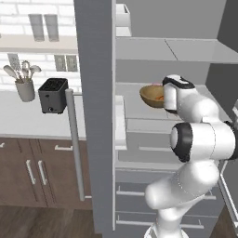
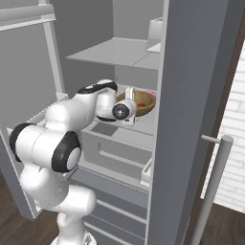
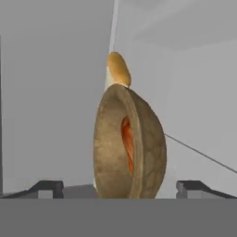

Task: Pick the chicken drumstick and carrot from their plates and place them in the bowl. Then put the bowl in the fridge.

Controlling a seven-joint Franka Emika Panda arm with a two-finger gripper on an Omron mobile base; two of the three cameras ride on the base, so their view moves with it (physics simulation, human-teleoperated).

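Wooden bowl resting on a shelf inside the open fridge, holding the orange carrot. Pincer spread apart, fingertips either side of the bowl, gripping nothing.

The bowl is sitting on a middle shelf inside the open fridge, with the carrot lying in it. The gripper is hanging just before the bowl, fingers standing wide either side. Left of the fridge door, a toaster and utensil holder are resting on the counter.
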